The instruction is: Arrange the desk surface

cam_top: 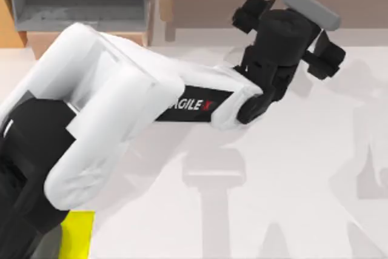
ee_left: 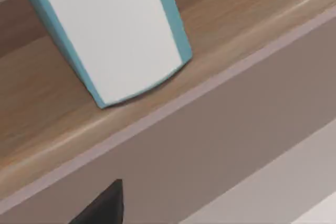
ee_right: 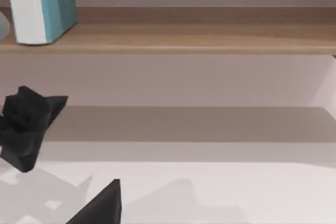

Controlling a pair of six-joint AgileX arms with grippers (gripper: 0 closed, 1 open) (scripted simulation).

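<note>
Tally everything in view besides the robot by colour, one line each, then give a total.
White: 1, the desk surface
Teal and white: 1, the book standing on the shelf
Light-brown wood: 1, the shelf
Grey: 1, the drawer
Yellow: 1, the mat
Total: 5

The broad, flat, plain white matte desk surface (cam_top: 303, 168) lies level, spreading from the wooden shelf unit at its far edge toward the near edge, with soft grey shadows crossing it.
</note>
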